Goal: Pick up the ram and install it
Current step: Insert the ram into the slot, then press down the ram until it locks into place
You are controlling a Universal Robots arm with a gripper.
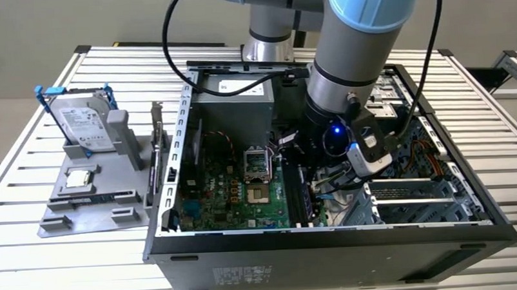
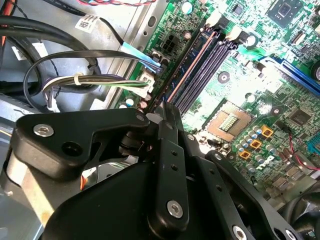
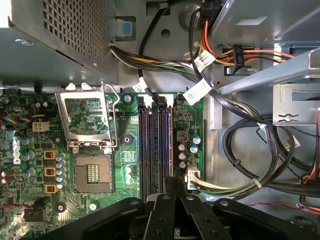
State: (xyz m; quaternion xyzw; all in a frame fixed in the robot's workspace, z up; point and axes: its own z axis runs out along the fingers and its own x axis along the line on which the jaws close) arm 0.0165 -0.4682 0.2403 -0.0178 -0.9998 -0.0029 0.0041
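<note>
My gripper (image 2: 164, 107) (image 3: 172, 181) is down inside the open computer case (image 1: 331, 236), over the black memory slots (image 3: 155, 140) on the green motherboard (image 1: 226, 198). Its two black fingers are pressed together on a thin dark strip, the ram (image 2: 184, 62). I see the ram edge-on, running away from the fingertips along the outermost slot, on the side towards the cables. I cannot tell whether it sits in the slot or just above it. In the exterior view the arm's wrist (image 1: 335, 136) hides the fingers.
The empty CPU socket (image 3: 92, 172) lies beside the slots. Cable bundles (image 3: 240, 150) and a white connector (image 3: 192, 177) crowd the other side. The power supply (image 1: 231, 88) fills the case's far left corner. Outside, a grey fixture (image 1: 93, 202) holds a hard drive (image 1: 85, 125).
</note>
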